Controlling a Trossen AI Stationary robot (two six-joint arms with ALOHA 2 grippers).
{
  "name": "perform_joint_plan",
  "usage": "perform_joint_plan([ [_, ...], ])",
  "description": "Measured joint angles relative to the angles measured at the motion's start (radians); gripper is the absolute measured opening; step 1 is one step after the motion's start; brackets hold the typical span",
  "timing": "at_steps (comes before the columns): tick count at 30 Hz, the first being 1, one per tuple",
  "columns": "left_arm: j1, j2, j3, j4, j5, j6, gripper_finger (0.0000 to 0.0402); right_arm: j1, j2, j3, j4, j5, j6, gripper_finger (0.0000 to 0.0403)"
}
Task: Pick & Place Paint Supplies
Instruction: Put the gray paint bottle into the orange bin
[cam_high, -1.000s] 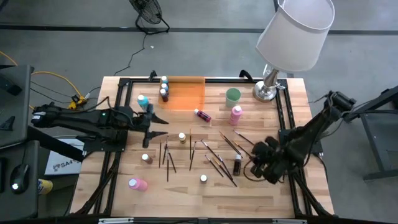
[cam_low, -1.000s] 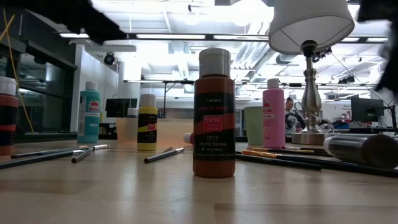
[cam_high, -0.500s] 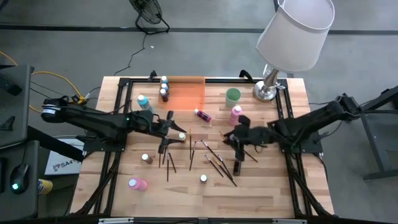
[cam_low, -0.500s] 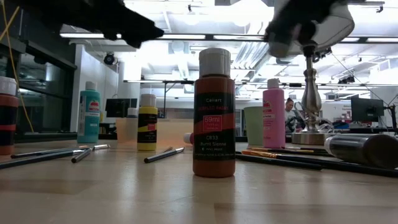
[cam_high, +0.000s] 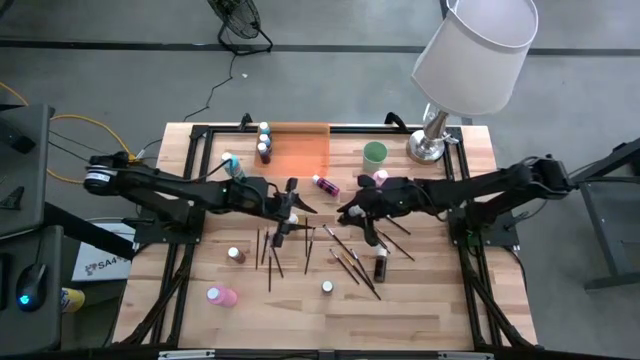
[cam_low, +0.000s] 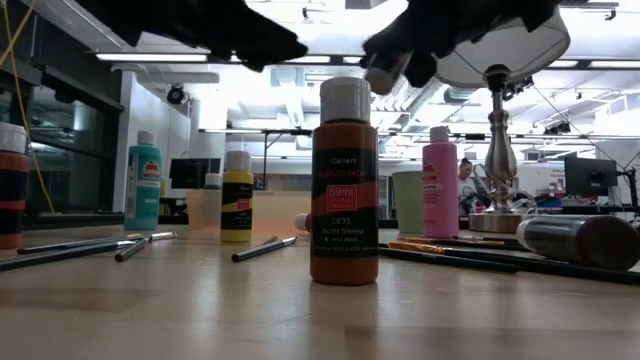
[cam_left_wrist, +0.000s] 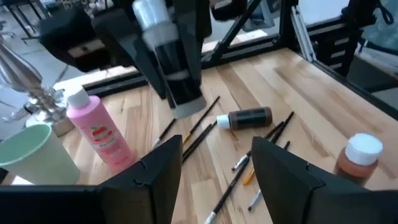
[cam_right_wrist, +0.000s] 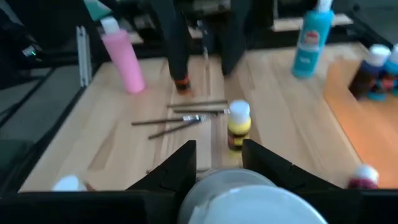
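Paint supplies lie scattered over the table (cam_high: 420, 310): small capped bottles standing or toppled, thin paintbrushes (cam_high: 350, 262) strewn mid-table. Right gripper (cam_high: 362, 207), above the middle, holds a white-capped bottle (cam_right_wrist: 245, 198) between its fingers, cap toward its camera. Left gripper (cam_high: 291, 207) hovers close opposite, jaws parted and empty, over the yellow bottle (cam_right_wrist: 238, 126). Bottles look light, rigid, smooth-sided, probably slippery; best gripped across the body below the cap. Brushes are slender, light, prone to roll; pinch mid-shaft.
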Motion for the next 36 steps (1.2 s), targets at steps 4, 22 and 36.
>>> perform_joint_plan([
  [4, 0.001, 0.035, 0.024, 0.007, -0.003, 0.000, 0.0187, -0.010, 0.029, 0.000, 0.061, -0.026, -0.036, 0.0117],
  [22, 0.001, 0.206, 0.174, 0.003, -0.073, -0.094, 0.0281, -0.009, 0.092, 0.001, 0.252, -0.014, -0.159, 0.0118],
  [36, 0.000, 0.255, 0.250, -0.018, -0.073, -0.118, 0.0248, -0.008, 0.092, 0.001, 0.260, -0.015, -0.182, 0.0119],
])
